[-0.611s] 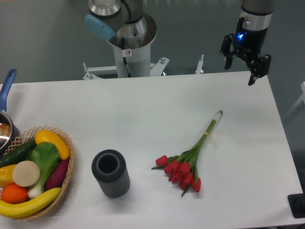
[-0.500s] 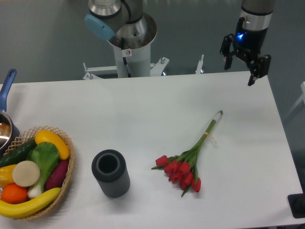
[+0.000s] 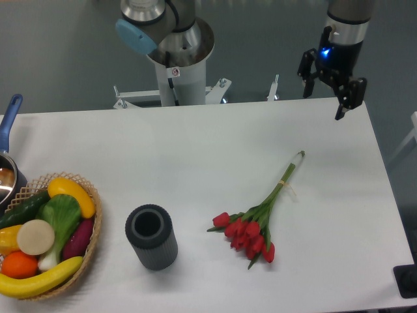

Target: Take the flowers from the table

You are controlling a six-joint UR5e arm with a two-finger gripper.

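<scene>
One hand (image 3: 323, 96) hangs at the upper right of the frame, above the far right edge of the tabletop (image 3: 195, 156), its two fingers spread apart and holding nothing. Well below it, right of centre, the flowers (image 3: 255, 220) lie flat on the tabletop, red heads toward the lower middle and stems running up to the right. Left of the heads stands a grey cylinder (image 3: 151, 237), and a basket (image 3: 91, 241) of fruit sits at the lower left.
</scene>
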